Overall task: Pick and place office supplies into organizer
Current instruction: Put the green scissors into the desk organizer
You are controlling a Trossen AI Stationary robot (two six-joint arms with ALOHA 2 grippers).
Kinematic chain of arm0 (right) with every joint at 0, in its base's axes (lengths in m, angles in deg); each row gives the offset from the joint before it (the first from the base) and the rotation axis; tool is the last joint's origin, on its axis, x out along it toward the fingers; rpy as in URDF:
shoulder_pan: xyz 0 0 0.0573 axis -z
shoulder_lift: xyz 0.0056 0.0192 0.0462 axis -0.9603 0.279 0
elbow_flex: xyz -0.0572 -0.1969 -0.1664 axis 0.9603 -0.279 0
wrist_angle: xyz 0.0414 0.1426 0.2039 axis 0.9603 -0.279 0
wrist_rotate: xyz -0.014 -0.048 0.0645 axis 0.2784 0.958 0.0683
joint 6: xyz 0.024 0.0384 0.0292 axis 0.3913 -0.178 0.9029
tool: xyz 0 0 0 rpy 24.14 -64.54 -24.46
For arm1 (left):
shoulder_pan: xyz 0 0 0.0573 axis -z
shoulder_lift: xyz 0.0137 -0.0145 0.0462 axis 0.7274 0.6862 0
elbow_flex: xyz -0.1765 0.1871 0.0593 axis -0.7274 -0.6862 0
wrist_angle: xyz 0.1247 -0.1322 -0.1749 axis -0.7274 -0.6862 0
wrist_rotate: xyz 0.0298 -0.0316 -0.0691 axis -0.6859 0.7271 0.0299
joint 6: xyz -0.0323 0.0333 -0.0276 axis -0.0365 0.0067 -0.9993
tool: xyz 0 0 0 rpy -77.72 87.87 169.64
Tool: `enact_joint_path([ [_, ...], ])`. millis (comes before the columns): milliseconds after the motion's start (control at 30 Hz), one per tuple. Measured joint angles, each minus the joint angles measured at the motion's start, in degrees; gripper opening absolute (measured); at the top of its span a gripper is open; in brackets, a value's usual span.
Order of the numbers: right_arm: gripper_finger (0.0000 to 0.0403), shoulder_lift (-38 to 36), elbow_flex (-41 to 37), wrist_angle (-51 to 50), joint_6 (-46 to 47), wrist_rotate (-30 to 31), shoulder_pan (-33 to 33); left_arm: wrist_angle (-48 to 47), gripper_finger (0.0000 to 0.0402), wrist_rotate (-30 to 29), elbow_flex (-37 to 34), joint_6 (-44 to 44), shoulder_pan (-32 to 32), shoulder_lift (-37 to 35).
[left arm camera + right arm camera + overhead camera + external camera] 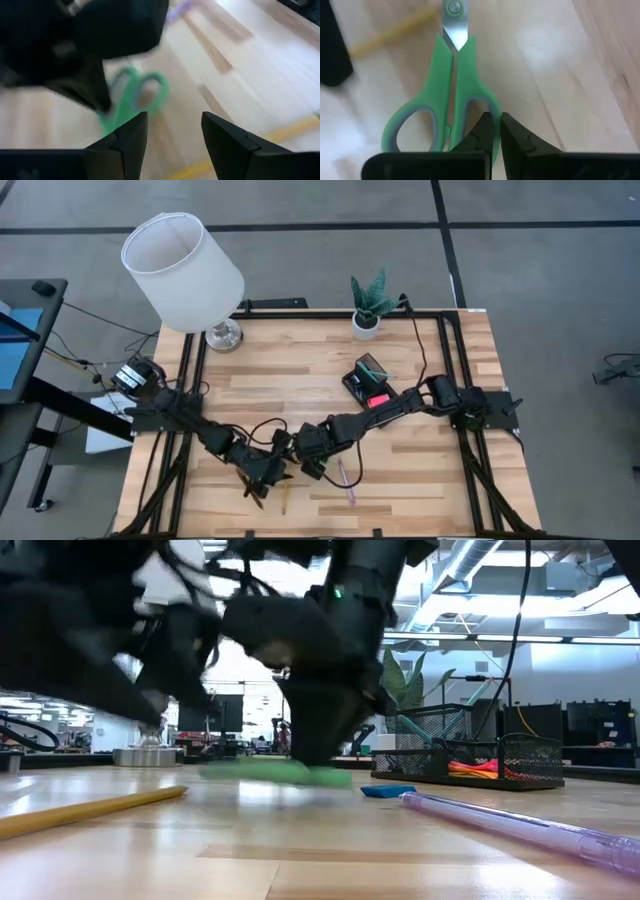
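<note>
Green-handled scissors (452, 75) are held just above the wooden table near its front middle, blades closed; they also show as a green strip in the low view (290, 772). My right gripper (497, 122) (312, 468) stands over their handle end, shut on one loop. My left gripper (172, 120) (262, 480) hovers open just left of them, nothing between its fingers; the scissors (132, 97) lie ahead of it. The black organizer (365, 380) sits right of centre, farther back. My right gripper pinches the rim of one handle loop (492, 107) between its two fingers. The fingers come steeply from above, pointing down. The scissors are already slightly off the table, blades pointing away from the wrist.
A purple pen (345, 480) lies right of the grippers, a yellow pencil (285, 500) in front of them, a blue eraser (388, 791) near the organizer. A white lamp (185, 275) stands at the back left, a potted plant (368, 305) at the back.
</note>
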Motion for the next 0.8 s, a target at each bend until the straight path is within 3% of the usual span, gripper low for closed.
enact_joint_path([
  [100,0.0012,-0.49,0.19,2.38,0.17,-3.17,0.33,-3.75,0.0181,-8.69,2.28,1.40,1.03,-0.04],
  [167,0.0011,-0.94,-0.05,3.50,0.39,-5.38,0.47,-6.94,0.0181,-11.26,3.07,1.50,1.03,0.04],
  [800,0.0009,-1.35,0.24,7.41,-1.33,-7.01,0.88,-12.90,0.0180,-15.40,6.19,-2.22,5.42,0.04],
])
